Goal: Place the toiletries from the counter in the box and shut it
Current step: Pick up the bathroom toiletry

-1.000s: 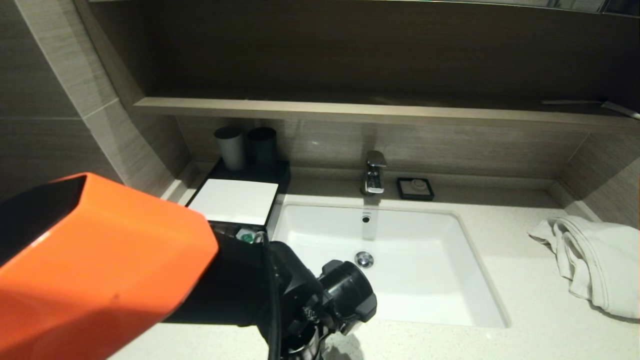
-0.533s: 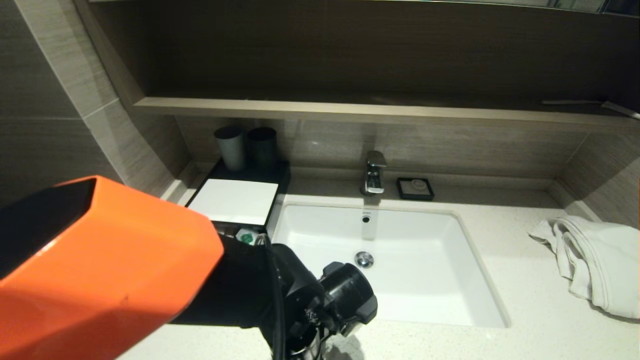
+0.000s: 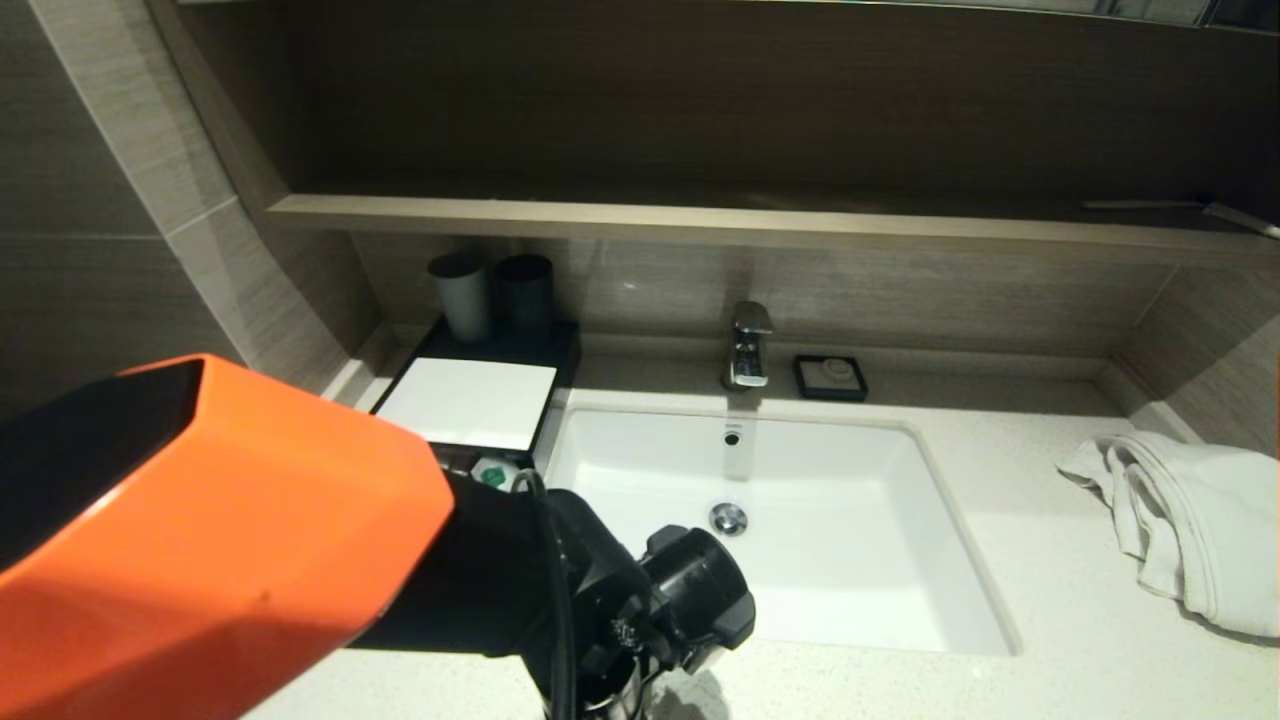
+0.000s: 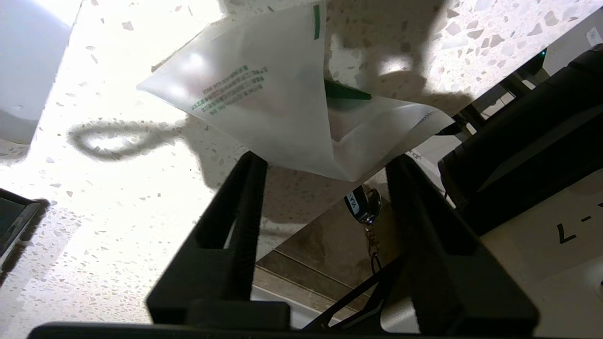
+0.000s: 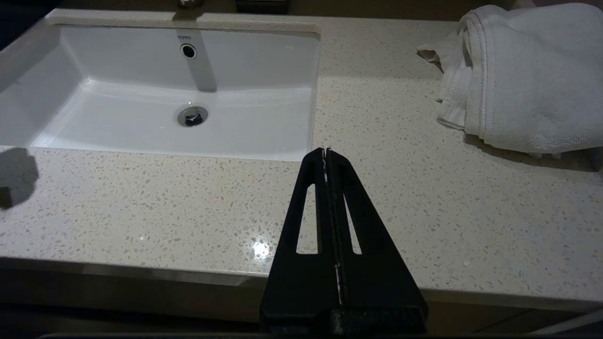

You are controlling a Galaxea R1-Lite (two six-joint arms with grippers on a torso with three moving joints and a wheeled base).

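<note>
Your left gripper point(image 4: 325, 165) hangs over the front edge of the off-white speckled stone counter point(image 4: 118, 212), jaws roughly half spread with a gap between them. A translucent white packet with green print point(image 4: 264, 94) lies at the fingertips, its near corner sagging past the counter lip; you cannot tell whether the fingers point(image 4: 245, 188) pinch it or only bracket it. Beneath that corner the counter drops away to floor tiles and the robot's own dark base.

From the head view, the orange and black left arm point(image 3: 220, 540) fills the lower left and hides the gripper and that packet entirely. Just beyond the arm sits the low black box with a white top panel point(image 3: 470, 400), its front drawer pulled open; one pouch with a green mark point(image 3: 492, 472) shows inside, the rest covered. Two dark grey cups point(image 3: 490, 295) stand behind it.

The right gripper point(image 5: 326, 157) is parked with fingers pressed together over open counter, between the white sunken sink point(image 5: 155, 94) and one folded white towel point(image 5: 523, 75).
</note>
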